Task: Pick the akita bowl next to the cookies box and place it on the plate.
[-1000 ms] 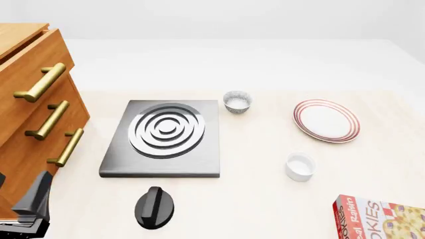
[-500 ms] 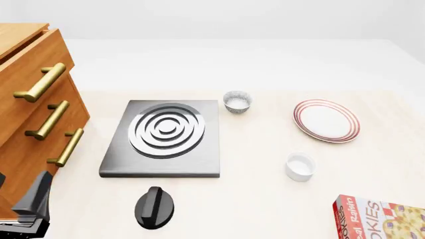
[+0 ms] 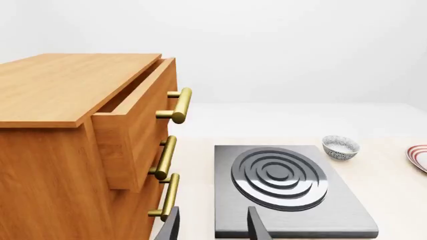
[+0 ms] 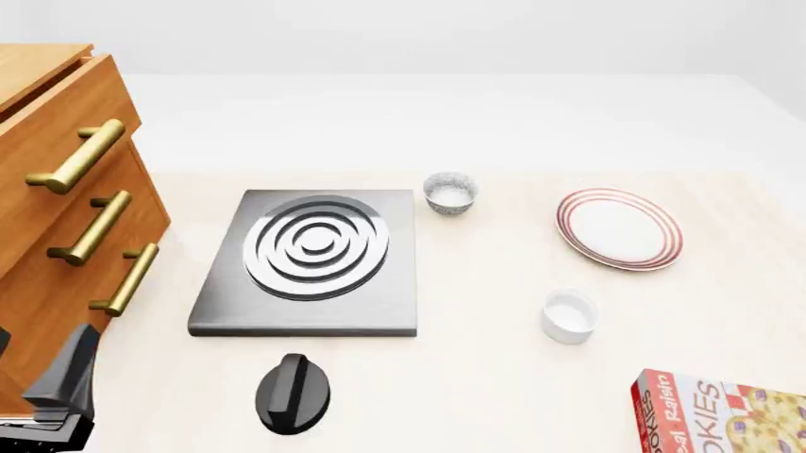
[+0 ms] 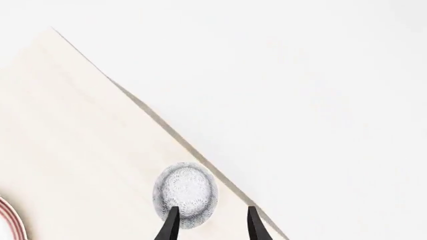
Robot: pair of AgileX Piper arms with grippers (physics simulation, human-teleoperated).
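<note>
In the right wrist view an akita bowl, grey-patterned, sits close to the table's edge. My right gripper hovers open above it, one finger overlapping its rim, nothing held. The cookies box shows only in the front view, at the near right corner; that bowl and the right gripper are outside that view. Another akita bowl stands beside the stove burner, far from the box. The plate lies at the right. My left gripper is open and empty near the cabinet.
A wooden cabinet with brass handles and a slightly open top drawer fills the left. A plain white small bowl stands between plate and box. A black knob lies in front of the burner. The plate's rim shows in the right wrist view.
</note>
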